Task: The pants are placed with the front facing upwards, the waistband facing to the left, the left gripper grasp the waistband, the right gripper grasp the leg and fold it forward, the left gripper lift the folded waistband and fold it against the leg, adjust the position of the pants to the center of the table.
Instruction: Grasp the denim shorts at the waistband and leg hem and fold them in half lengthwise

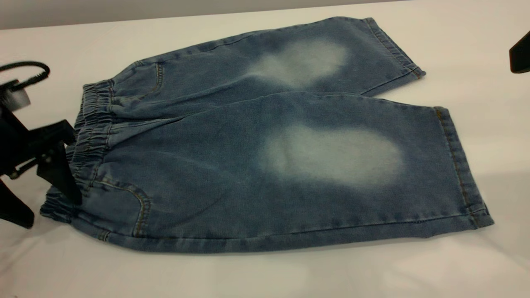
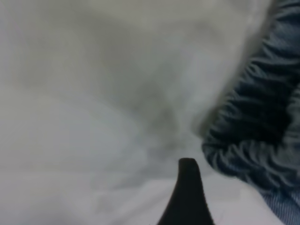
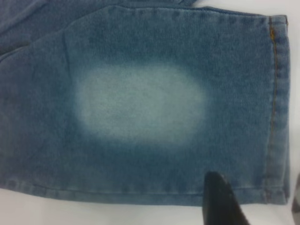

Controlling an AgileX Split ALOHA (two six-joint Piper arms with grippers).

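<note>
The blue denim pants (image 1: pixel 232 165) lie flat on the white table (image 1: pixel 265 273), front up, with two pale knee patches. The gathered waistband (image 1: pixel 93 136) points left and the legs (image 1: pixel 414 165) point right. My left gripper (image 1: pixel 47 198) is at the waistband's near end, open, one finger (image 1: pixel 62 176) over the gathers and the other off the cloth. In the left wrist view a single finger (image 2: pixel 187 192) shows beside the waistband (image 2: pixel 255 131). My right gripper (image 3: pixel 255 190) hovers open above a leg (image 3: pixel 140 108), near its hem (image 3: pixel 276 103). Only a black part of it (image 1: pixel 519 54) shows in the exterior view.
Bare table surface surrounds the pants on all sides, widest along the near edge (image 1: pixel 265 281). A black cable (image 1: pixel 29 68) loops above the left arm at the far left. A grey wall strip (image 1: pixel 124 8) borders the table's back edge.
</note>
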